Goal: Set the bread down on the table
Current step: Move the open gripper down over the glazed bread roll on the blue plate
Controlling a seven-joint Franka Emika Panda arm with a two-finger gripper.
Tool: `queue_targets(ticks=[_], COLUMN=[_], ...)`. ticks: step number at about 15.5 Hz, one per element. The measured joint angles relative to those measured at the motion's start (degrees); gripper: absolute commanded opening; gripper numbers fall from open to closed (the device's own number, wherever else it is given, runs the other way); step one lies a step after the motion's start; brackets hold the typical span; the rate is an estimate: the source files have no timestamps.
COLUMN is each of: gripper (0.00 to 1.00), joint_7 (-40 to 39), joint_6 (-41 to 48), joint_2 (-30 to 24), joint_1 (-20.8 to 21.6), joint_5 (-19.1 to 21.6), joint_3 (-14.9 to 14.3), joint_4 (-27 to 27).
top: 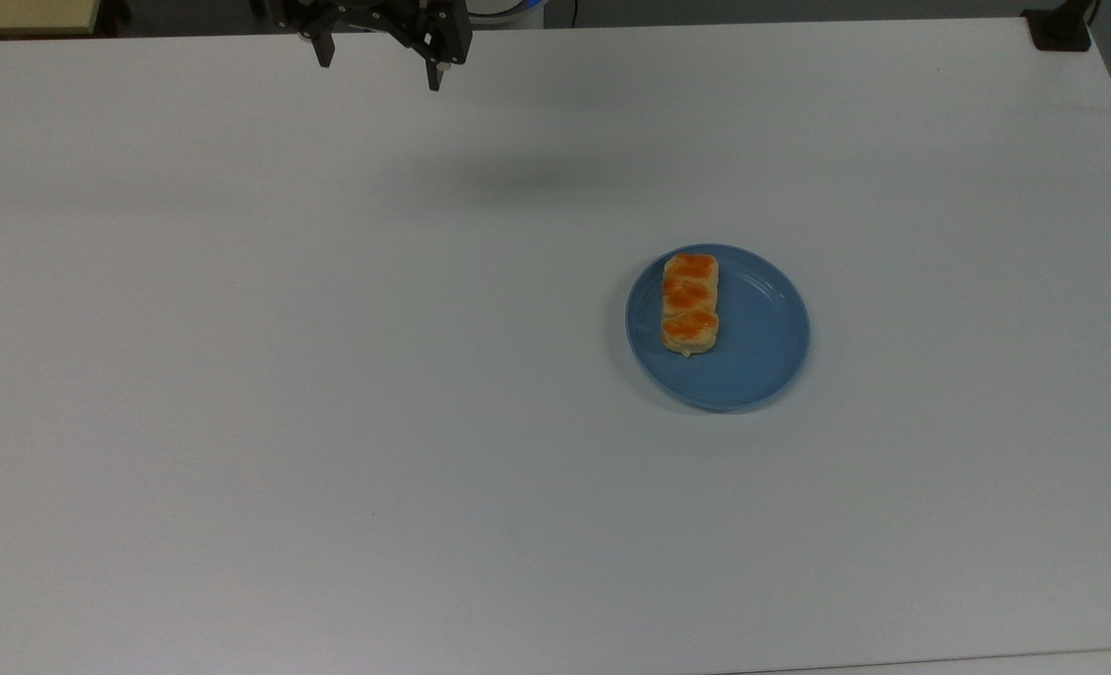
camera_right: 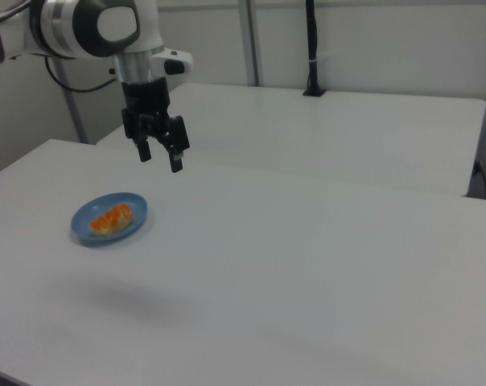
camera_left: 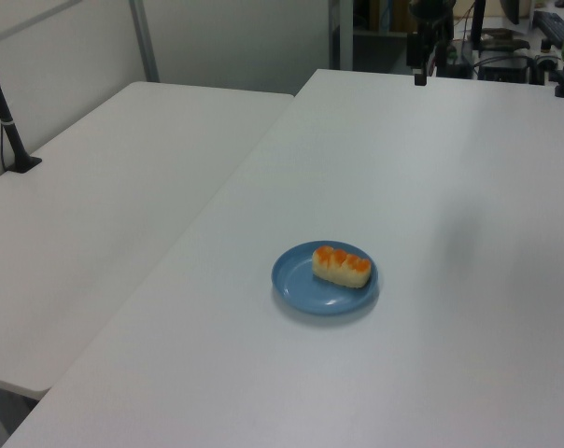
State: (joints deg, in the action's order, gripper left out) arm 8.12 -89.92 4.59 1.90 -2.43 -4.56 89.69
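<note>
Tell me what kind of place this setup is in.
Probably a robotics lab: a robot arm's gripper over plain white tables, a camera post clamped to a neighbouring table, cables and equipment behind.

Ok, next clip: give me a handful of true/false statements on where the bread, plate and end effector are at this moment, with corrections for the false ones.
1. The bread lies on the blue plate. True.
2. The end effector is shut on the bread. False: it is open, holds nothing and is apart from the bread.
3. In the top view, the bread sits toward the plate's left side. True.
4. The bread already rests on the bare table. False: it is on the plate, not yet moved.
5. In the right view, the end effector hangs above the tabletop, up and to the right of the plate. True.
6. A second plate stands on the table. False: there is one plate.
</note>
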Motion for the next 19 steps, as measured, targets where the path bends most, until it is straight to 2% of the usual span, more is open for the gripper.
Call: queue_targets(ticks=[5, 8, 10, 14, 19], gripper=[1.0, 1.0, 1.0, 1.0, 1.0], joint_7=[-0.01, -0.01, 0.64, 8.94, 21.0], joint_6=[-0.36, -1.93, -4.99, -11.42, -22.51], joint_2=[0.24, 1.41, 2.76, 6.97, 17.64], joint_1=[0.37, 2.22, 5.45, 14.41, 23.36], joint_5=[0.01, 0.94, 2.19, 2.42, 2.46], joint_3=[-0.08, -0.12, -0.34, -1.66, -1.8], joint_4=[0.01, 0.11, 0.19, 0.25, -0.09])
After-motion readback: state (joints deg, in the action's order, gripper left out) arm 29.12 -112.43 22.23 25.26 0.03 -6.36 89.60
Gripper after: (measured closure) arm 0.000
